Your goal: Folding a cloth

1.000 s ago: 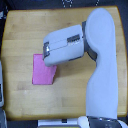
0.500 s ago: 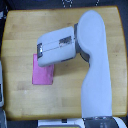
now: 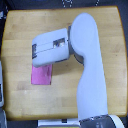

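- Top-down look in the exterior view: wooden surface [image 3: 20,30] fills most of the shot, light grain, rounded corners.
- Cloth [image 3: 42,76] = flat pink-magenta piece, lies on the surface toward the exterior view's left, a bit below mid-height. Lower edge + left edge in the clear; upper part tucked under the arm's end block.
- White arm [image 3: 92,75] comes up from the bottom edge on the exterior view's right, bends at a big rounded elbow near top-centre, then runs back toward the exterior view's left.
- Pincer [image 3: 36,56] at the left end of that boxy white forearm section, w/ dark edging on its left face. It sits directly over the cloth's upper edge.
- Pincer fingers not visible from this angle, blurry + hidden by the housing; can't tell if apart, together or clamped on the fabric. Also can't tell if it touches the cloth or hangs above it.
- Cloth looks roughly square to the surface edges, lower edge close to level.
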You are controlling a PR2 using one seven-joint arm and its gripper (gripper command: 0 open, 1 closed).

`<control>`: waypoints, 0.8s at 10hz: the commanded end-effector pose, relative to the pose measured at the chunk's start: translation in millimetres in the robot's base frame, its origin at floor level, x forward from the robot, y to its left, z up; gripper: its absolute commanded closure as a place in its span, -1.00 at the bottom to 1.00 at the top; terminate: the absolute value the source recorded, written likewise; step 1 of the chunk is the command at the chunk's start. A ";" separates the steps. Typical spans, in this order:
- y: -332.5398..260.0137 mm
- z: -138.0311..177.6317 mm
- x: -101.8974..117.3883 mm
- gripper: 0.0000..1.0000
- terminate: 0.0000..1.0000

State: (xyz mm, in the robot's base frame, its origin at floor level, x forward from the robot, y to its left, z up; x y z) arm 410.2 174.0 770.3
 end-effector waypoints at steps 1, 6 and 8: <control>57.0 12.7 -13.1 1.00 -1.00; 94.1 10.5 -26.8 1.00 -1.00; 105.2 1.5 -21.6 1.00 -1.00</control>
State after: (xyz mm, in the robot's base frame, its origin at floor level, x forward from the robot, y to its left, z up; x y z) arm 379.0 246.2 779.4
